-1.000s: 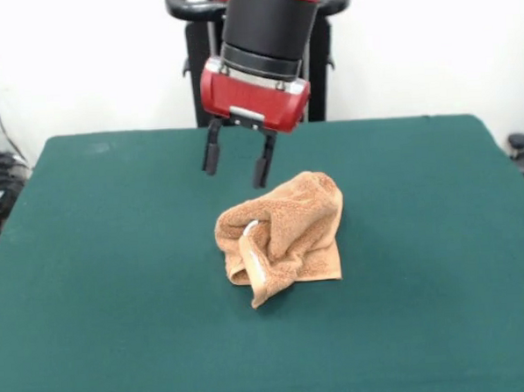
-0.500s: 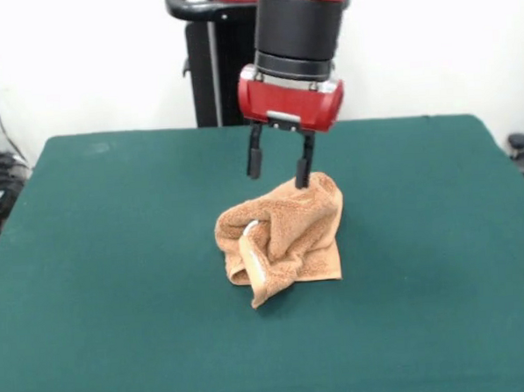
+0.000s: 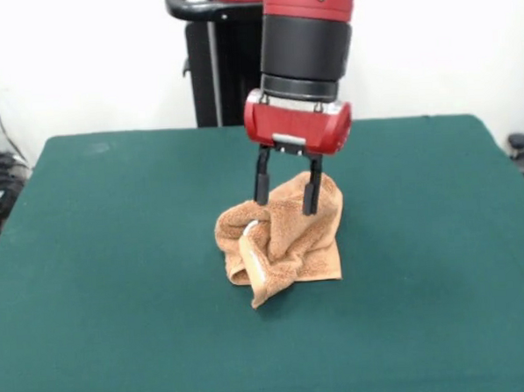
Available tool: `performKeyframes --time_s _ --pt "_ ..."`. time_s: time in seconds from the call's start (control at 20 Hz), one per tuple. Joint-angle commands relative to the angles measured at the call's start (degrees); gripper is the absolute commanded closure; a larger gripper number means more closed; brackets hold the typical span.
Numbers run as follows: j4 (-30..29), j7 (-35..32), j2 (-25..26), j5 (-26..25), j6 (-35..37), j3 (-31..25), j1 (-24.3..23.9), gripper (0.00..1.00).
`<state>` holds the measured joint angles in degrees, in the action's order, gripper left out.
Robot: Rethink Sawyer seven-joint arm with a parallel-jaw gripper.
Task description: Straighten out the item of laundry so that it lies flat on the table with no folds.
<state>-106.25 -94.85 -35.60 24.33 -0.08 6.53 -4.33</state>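
Towel (image 3: pixel 286 239): we see the tan terry towel lying crumpled near the middle of the green tabletop (image 3: pixel 99 275), bunched into a raised mound with several folds, a pale strip showing along one folded edge at its left front.
Hand (image 3: pixel 286 196): we see it pointing down at a slant over the far upper part of the mound, its two dark fingers (image 3: pixel 261 180) spread apart, their tips level with the towel's top fold.
Grip: we see the hand parted, with a tan fold showing in the gap; we cannot tell if the tips touch the cloth.
Arm (image 3: pixel 307 44): red and black, slightly tilted above the towel.
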Motion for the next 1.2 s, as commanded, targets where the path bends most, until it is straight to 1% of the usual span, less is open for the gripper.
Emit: performKeyframes --time_s 0.05,0.2,0.3,0.35,0.55,0.75,1.05,1.2 --pt "0.45 -15.46 7.45 4.38 -1.13 -1.04 5.35 0.0" --pt "5.19 -14.11 12.38 7.98 3.63 9.04 12.39 0.0" --pt "7.75 -14.12 15.23 9.84 6.54 14.12 15.77 0.0" --pt "8.6 -14.33 16.18 10.3 8.12 15.57 16.71 0.0" --pt "10.07 -15.4 18.01 11.14 12.67 18.98 19.46 0.0" --pt "10.91 -17.04 19.17 11.94 15.3 21.78 22.05 0.0" --pt "14.09 -18.15 22.74 13.75 15.05 24.16 22.52 0.0" --pt "14.66 -17.4 22.65 13.48 15.7 23.62 22.16 0.0"
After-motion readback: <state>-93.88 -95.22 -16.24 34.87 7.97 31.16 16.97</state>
